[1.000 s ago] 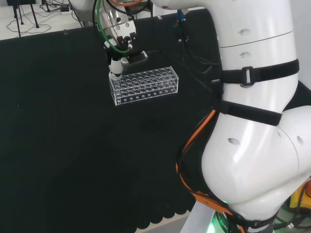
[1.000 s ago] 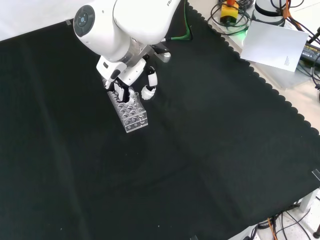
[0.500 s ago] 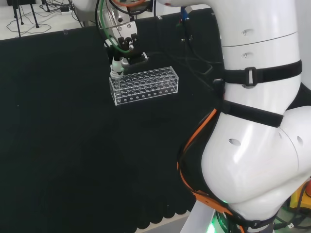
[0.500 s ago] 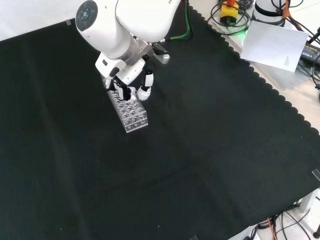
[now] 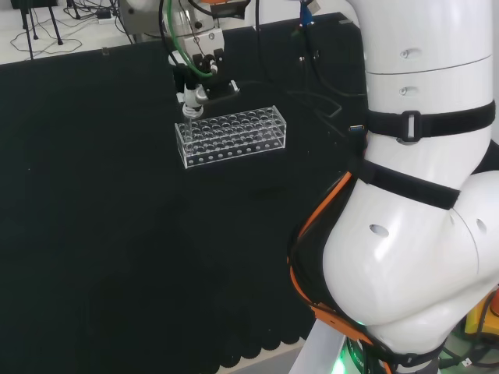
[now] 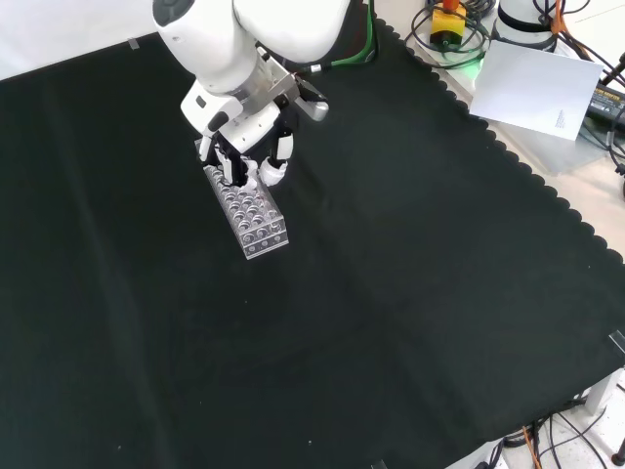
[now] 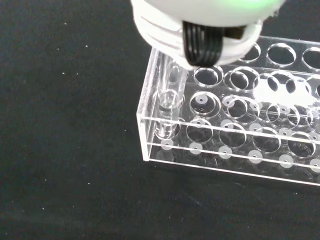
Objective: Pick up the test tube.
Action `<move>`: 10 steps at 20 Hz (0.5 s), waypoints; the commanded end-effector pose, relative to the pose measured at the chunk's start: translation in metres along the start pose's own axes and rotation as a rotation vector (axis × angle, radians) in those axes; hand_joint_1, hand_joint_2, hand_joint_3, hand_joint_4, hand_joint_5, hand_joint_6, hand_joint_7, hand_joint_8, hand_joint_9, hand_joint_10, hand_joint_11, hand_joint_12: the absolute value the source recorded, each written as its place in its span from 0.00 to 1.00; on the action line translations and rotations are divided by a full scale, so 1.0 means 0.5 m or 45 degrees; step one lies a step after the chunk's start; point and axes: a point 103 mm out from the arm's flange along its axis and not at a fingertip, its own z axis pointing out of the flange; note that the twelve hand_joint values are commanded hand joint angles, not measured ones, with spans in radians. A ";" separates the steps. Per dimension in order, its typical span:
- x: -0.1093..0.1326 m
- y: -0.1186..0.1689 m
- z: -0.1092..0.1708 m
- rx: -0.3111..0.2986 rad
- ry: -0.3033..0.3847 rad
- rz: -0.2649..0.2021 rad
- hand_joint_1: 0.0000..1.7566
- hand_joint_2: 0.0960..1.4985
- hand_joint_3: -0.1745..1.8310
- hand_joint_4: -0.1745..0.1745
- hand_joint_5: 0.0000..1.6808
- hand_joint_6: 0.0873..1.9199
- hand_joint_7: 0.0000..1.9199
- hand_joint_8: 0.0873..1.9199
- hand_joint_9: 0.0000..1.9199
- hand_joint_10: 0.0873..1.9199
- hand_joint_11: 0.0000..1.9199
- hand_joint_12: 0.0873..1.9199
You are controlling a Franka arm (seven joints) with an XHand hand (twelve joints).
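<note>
Hand (image 6: 256, 156) sits over the upper-left end of the clear rack (image 6: 252, 212) in the front view, upper left of frame. Fingers curled together, pinching the top of the test tube (image 7: 169, 97). In the wrist view the tube stands upright in a corner hole at the rack's end, lower part inside the rack. In the head view the hand (image 5: 192, 92) is above the rack's (image 5: 231, 137) left end, on the black cloth (image 5: 93, 234).

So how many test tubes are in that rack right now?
1 that I can make out: a test tube in a corner hole of the rack, under the hand. Clear glass, so others could be hidden.
</note>
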 end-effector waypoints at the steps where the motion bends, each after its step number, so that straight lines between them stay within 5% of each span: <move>1: -0.003 -0.004 -0.016 -0.005 0.009 -0.003 0.81 0.39 0.41 0.00 0.75 0.30 0.71 0.39 0.69 0.15 0.36 0.63; 10: -0.013 -0.017 -0.042 -0.012 0.022 -0.003 0.81 0.37 0.42 0.00 0.76 0.29 0.72 0.38 0.70 0.13 0.36 0.63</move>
